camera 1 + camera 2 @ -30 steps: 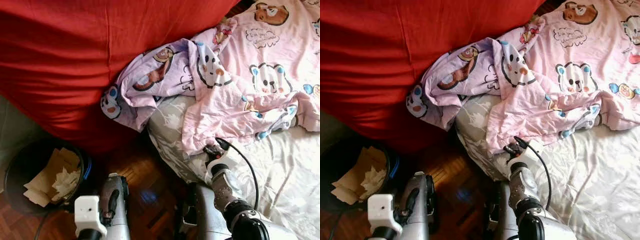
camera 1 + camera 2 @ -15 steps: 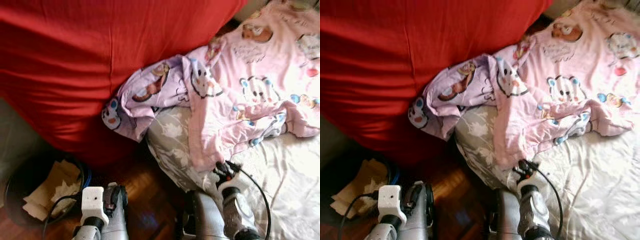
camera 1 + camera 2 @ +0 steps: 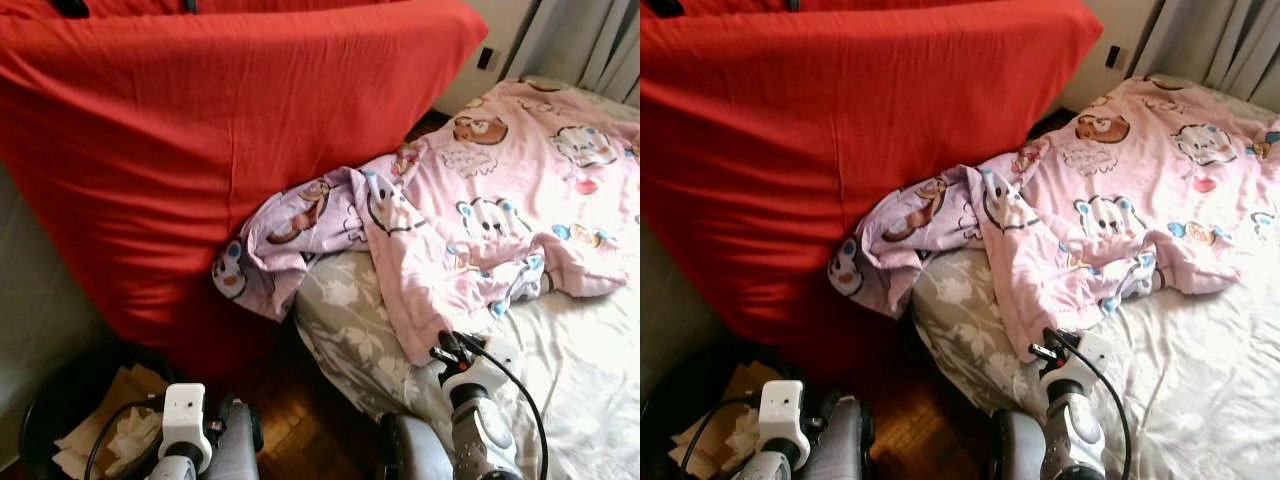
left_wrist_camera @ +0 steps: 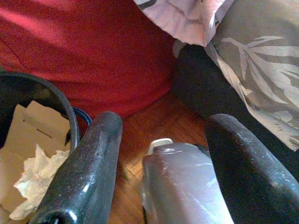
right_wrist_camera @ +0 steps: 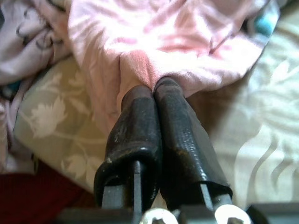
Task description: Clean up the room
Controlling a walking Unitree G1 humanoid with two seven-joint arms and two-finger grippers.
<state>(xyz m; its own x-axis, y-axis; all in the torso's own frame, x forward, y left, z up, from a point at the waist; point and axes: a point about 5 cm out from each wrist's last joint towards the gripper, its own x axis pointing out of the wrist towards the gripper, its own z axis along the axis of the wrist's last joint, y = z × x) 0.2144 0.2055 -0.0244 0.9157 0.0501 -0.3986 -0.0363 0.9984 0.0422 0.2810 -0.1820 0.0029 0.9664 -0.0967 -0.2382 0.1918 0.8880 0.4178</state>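
A pink cartoon-print blanket (image 3: 500,210) lies crumpled over the bed, one purple-tinted end bunched against a big red cushion (image 3: 220,130). My right gripper (image 3: 441,352) is at the blanket's lower edge. In the right wrist view its fingers (image 5: 140,121) are pressed together, shut on a fold of the pink blanket (image 5: 154,42). My left gripper (image 4: 161,126) hangs open over the wooden floor with nothing between its fingers. It is beside a black bin (image 4: 28,93) holding cardboard and crumpled paper.
A grey leaf-print sheet (image 3: 350,320) covers the bed's corner, with a pale sheet (image 3: 590,360) to its right. The black bin (image 3: 60,430) stands on the wood floor at lower left. Curtains (image 3: 590,40) and a wall socket (image 3: 484,58) are behind the bed.
The whole picture has shifted downward, so the camera has risen and more of the cushion and bed shows. My right gripper stays at the blanket's edge.
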